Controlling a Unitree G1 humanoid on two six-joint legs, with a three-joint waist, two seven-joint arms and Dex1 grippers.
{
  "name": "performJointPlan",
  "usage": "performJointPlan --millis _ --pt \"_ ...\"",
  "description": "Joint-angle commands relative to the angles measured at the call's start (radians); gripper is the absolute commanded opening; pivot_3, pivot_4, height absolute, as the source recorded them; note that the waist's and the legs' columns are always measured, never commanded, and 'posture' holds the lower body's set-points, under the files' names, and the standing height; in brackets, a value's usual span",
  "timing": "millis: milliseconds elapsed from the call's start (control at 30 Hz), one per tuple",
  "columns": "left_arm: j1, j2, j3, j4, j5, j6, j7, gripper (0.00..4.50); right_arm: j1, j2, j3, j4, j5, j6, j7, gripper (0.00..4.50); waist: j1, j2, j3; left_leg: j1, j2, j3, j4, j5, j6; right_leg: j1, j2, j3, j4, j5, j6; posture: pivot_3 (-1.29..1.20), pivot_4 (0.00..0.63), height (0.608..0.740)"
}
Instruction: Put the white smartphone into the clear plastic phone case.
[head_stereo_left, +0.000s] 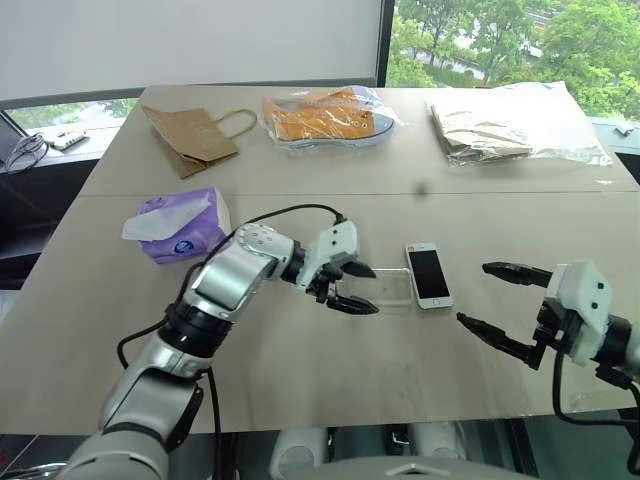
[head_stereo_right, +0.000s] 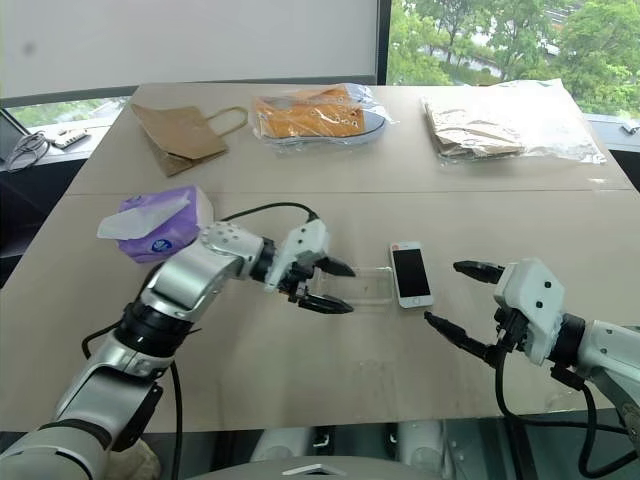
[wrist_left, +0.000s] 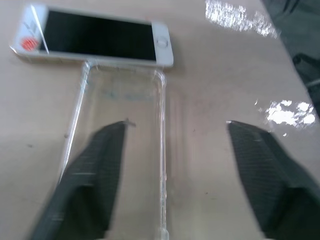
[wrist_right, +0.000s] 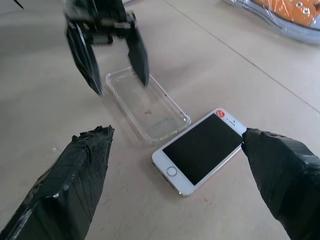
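Note:
The white smartphone (head_stereo_left: 428, 275) lies screen up on the tan table (head_stereo_left: 300, 380), near its middle. The clear plastic phone case (head_stereo_left: 395, 288) lies flat just left of it, its short end against the phone's long side (wrist_left: 95, 42). My left gripper (head_stereo_left: 368, 289) hovers open over the case's left end (wrist_left: 122, 135), holding nothing; one finger (wrist_left: 90, 185) hangs above the case, the other beside it. My right gripper (head_stereo_left: 478, 293) stands open to the right of the phone (wrist_right: 200, 150), apart from it, fingertips pointing at it. The right wrist view looks past the phone to the case (wrist_right: 147, 107) and the left gripper (wrist_right: 122, 86).
A purple tissue pack (head_stereo_left: 180, 225) sits left of my left arm. Along the table's far side lie a brown paper bag (head_stereo_left: 190, 135), a clear bag with an orange item (head_stereo_left: 325, 115) and a clear bag with brown items (head_stereo_left: 510, 125). The table's near edge runs below both arms.

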Motion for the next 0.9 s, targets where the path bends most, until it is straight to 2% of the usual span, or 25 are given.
performJointPlan --millis 33,167,300,433,667,900 --pt "0.077 0.058 0.117 -0.132 -0.070 -0.002 0.028 4.43 -0.027 -0.038 0.087 -0.038 -0.091 0.101 -0.100 4.50 -0.002 0.000 0.000 0.000 0.000 0.000 0.000 0.000 0.000 0.000 0.000 0.000 0.000 0.000 0.000 0.00 0.150 0.740" --pt "0.181 0.040 0.282 -0.211 -0.181 -0.026 0.091 4.43 -0.130 0.056 0.148 -0.015 0.027 0.299 -0.221 4.50 0.000 0.000 0.000 0.001 0.001 0.000 0.000 0.000 0.000 0.000 -0.001 0.000 0.000 0.000 0.000 0.00 0.150 0.740" --pt "0.246 0.087 0.361 -0.278 -0.250 -0.015 0.095 4.43 -0.184 0.108 0.223 -0.009 -0.031 0.356 -0.313 4.50 0.005 0.000 0.000 0.000 0.000 -0.001 0.000 0.000 0.000 0.000 -0.002 -0.001 0.000 0.000 -0.002 0.00 0.150 0.740" --pt "0.303 0.123 0.400 -0.328 -0.286 -0.021 0.114 4.43 -0.212 0.117 0.298 0.011 -0.109 0.388 -0.383 4.50 0.001 0.000 0.000 0.000 -0.001 0.000 0.000 0.000 0.000 0.000 -0.002 0.000 0.000 0.000 -0.002 0.00 0.150 0.740" --pt "0.336 0.160 0.428 -0.365 -0.340 0.012 0.169 4.43 -0.265 0.171 0.390 0.020 -0.140 0.447 -0.431 4.50 0.000 0.000 0.000 0.000 0.000 0.000 0.000 0.000 0.000 0.000 -0.001 -0.001 0.000 -0.001 -0.001 0.00 0.150 0.740" --pt "0.380 0.201 0.477 -0.397 -0.450 0.005 0.115 4.43 -0.318 0.195 0.456 0.046 -0.179 0.472 -0.445 4.50 0.000 0.000 0.000 0.000 0.000 0.000 0.000 0.000 0.000 0.000 -0.001 -0.001 0.000 -0.001 -0.001 0.00 0.150 0.740"
